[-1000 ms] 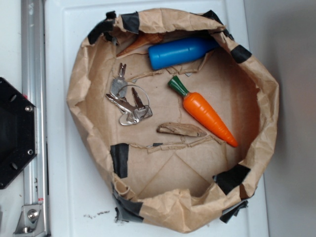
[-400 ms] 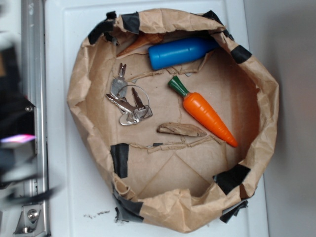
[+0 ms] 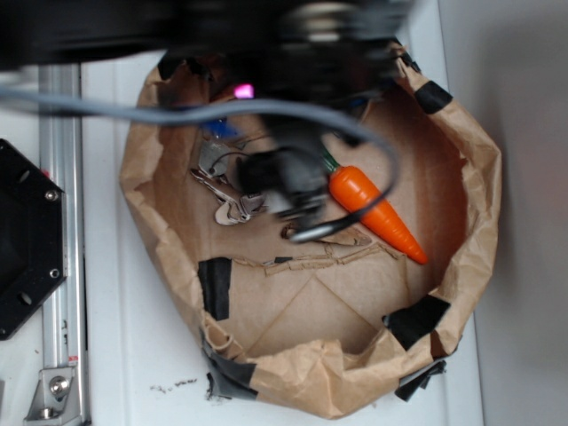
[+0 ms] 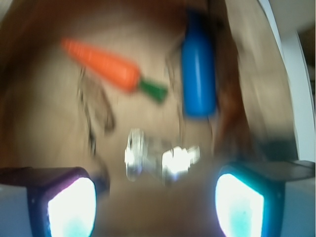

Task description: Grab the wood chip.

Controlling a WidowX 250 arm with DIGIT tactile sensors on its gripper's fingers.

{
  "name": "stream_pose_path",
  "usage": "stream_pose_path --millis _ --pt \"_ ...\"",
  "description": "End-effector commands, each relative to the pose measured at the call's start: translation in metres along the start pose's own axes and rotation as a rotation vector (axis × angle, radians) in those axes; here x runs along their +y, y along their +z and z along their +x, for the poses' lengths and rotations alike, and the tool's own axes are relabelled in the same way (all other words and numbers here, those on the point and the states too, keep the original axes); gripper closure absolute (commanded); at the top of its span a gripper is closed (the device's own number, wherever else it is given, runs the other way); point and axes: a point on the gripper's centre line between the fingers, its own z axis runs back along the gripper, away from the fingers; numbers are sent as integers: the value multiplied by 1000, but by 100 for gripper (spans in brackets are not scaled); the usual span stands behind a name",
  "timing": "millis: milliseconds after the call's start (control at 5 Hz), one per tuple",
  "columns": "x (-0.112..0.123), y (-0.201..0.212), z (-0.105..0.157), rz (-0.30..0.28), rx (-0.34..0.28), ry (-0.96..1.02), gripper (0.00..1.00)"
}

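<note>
Your wrist view gives you what the overhead one hides: the wood chip lies bare on the brown paper floor, just below the orange carrot in that view, with the blue bottle to the right and the keys nearer the camera. The gripper hangs above the keys, its two fingers wide apart with nothing between them. From the exterior camera the blurred black arm and its grey cable cover most of the chip; you see what is probably its right tip, beside the carrot. No writing is legible anywhere. The taped paper nest sits on a white tabletop, with a metal rail on the left.
</note>
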Motion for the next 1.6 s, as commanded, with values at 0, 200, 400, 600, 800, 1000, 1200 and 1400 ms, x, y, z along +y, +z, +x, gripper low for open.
stream_pose_path --millis 0,200,400,600,800,1000,1200,1400 --pt "-18 -31 19 -66 -30 -248 0" --pt "-26 -40 -6 -90 -17 -315 0" --pt "-36 -46 -17 -76 -19 -318 0" --pt "-44 -57 -15 -79 -44 -292 0" --pt "-63 -73 -7 -45 -61 -368 0" --pt "-71 -99 2 -18 -41 -397 0" --pt "-77 -120 2 -10 1 -418 0" --pt "-73 -124 2 -10 -2 -392 100"
